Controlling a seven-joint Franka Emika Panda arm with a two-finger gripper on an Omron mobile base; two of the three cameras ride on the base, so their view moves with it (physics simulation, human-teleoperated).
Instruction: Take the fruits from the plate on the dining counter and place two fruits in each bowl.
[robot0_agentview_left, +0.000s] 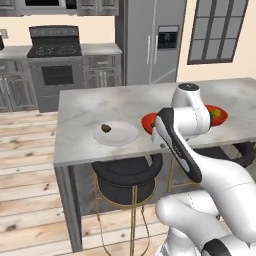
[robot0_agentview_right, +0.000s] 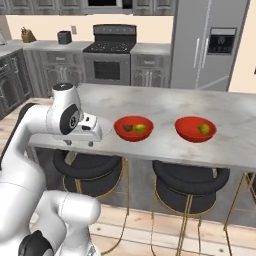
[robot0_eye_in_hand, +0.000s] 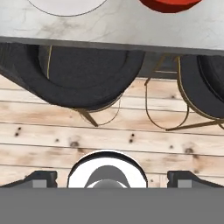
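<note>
One dark brown fruit (robot0_agentview_left: 106, 128) is left on the white plate (robot0_agentview_left: 122, 136), lying near its far left edge on the marbled worktop (robot0_agentview_left: 90, 107). The nearer red bowl (robot0_agentview_right: 133, 128), just right of the plate, already holds a dark piece and a yellow-green pear-like one (robot0_agentview_right: 140, 128). The farther bowl (robot0_agentview_right: 195, 129) holds a single yellow-green fruit (robot0_agentview_right: 204, 129), so it is one short.

The gripper (robot0_eye_in_hand: 112, 178) hangs off the front edge of the worktop, pointing down at the wooden floor (robot0_eye_in_hand: 109, 135) and the black stools (robot0_eye_in_hand: 83, 74) below. Its two dark fingertips (robot0_eye_in_hand: 41, 178) sit wide apart with nothing between them, so it appears open and empty, though only the tips show and I would not swear to the exact spread.

By my reckoning three fruits are placed and the last pick is the step in hand. The next move calls for swinging the hand up and over the plate, lowering onto the dark fruit, closing on it, then carrying it past the near bowl to the far one.
</note>
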